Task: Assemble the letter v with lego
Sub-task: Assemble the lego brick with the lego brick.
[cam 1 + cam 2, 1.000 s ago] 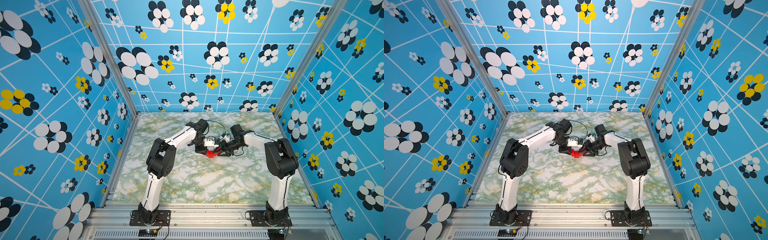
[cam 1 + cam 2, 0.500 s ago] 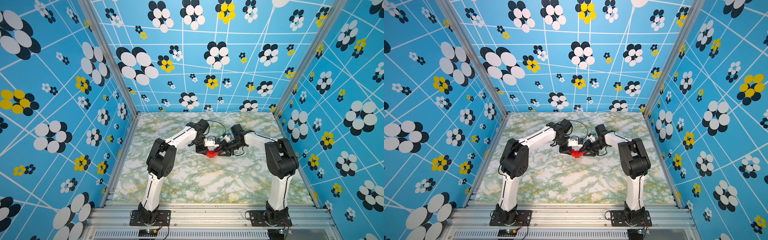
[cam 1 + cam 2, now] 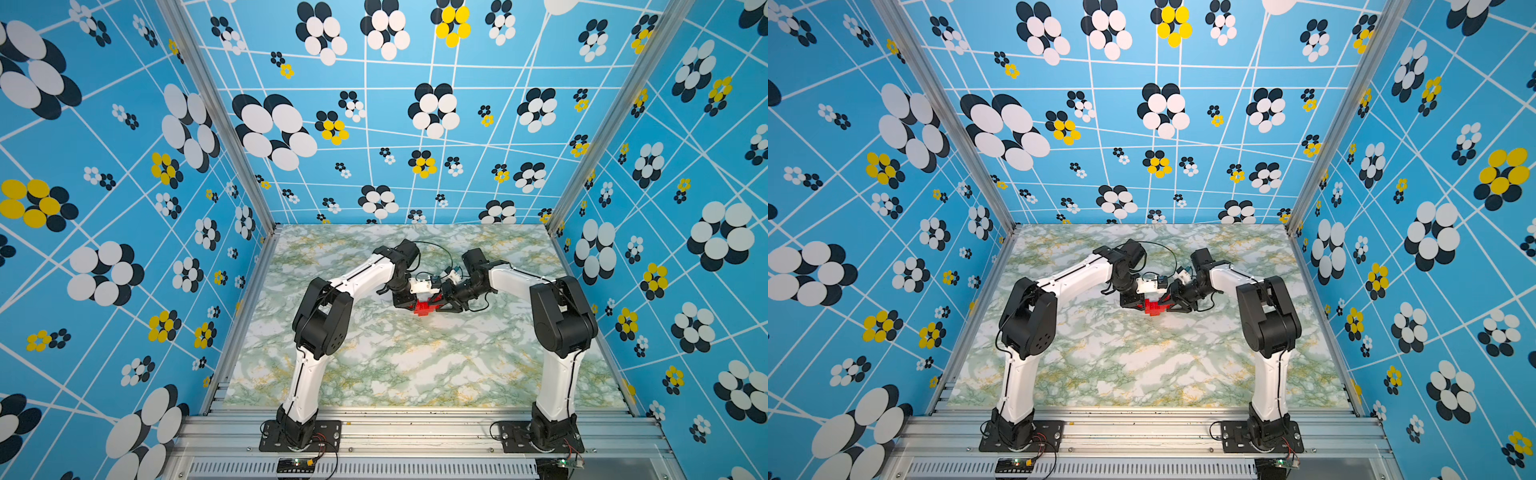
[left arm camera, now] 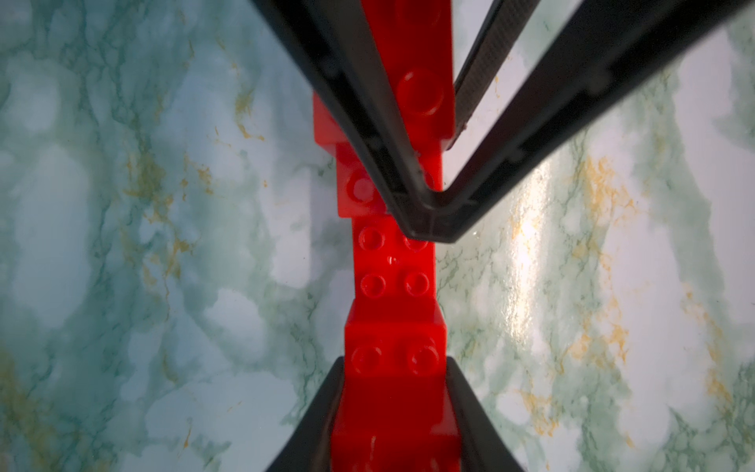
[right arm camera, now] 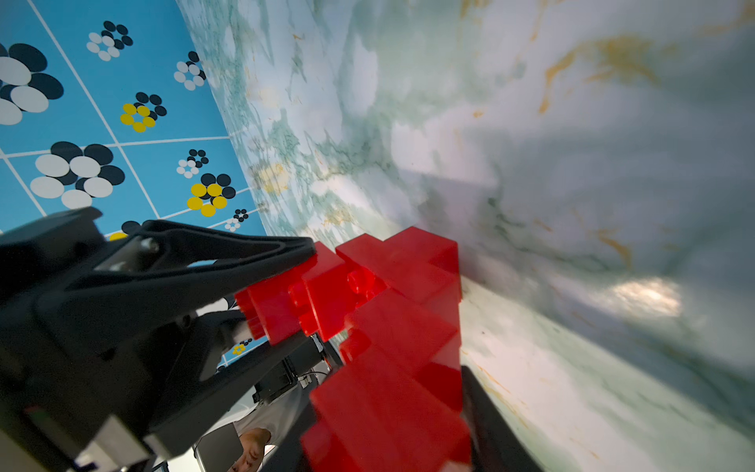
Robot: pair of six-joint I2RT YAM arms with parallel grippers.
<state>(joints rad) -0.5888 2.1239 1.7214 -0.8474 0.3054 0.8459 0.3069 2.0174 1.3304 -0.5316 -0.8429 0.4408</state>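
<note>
Nothing visible is shifting since a second ago. Over the table [image 3: 415,365] middle, left tool [image 3: 402,300] and right tool [image 3: 448,302] are clenching opposite ends of the letter v [image 3: 424,307]. Probably seating the last joint; next is calling for a straight, untwisted squeeze.

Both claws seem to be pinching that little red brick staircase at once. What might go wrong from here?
1. The left gripper and right gripper each clamp an end of the red lego chain. An uneven pull or twist would probably pop its stepped joints, which overlap only partly.
2. Both grippers crowd around very small bricks, so their fingers might bump and knock a grip loose.
</note>
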